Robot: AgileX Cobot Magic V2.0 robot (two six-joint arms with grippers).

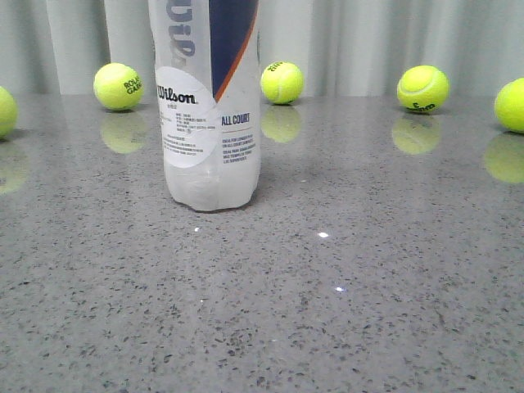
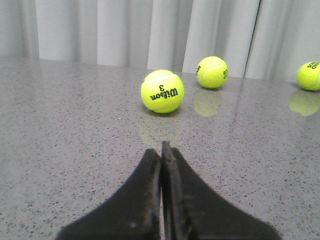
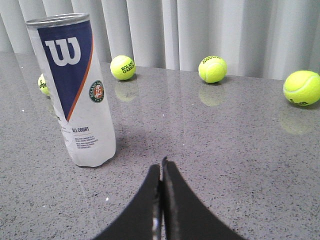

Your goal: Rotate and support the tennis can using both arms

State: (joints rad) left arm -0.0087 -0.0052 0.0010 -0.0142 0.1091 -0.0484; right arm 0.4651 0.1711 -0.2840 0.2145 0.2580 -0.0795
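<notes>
Only rightward, tennis can (image 3: pixel 75 90) whole, metal rim (image 3: pixel 57 20) included.

Tennis can (image 1: pixel 209 106): upright on the worktop (image 1: pixel 327 311), left of centre, top cut off by the frame edge.
Label: white and navy, orange stripe, "Wilson" and "ALL COURT" readable.
Tennis balls: five along the back by the curtain (image 1: pixel 368 41), from 9 to 3 o'clock, all apart from the can.
Worktop: grey speckled, glossy, mirroring the balls.
</notes>
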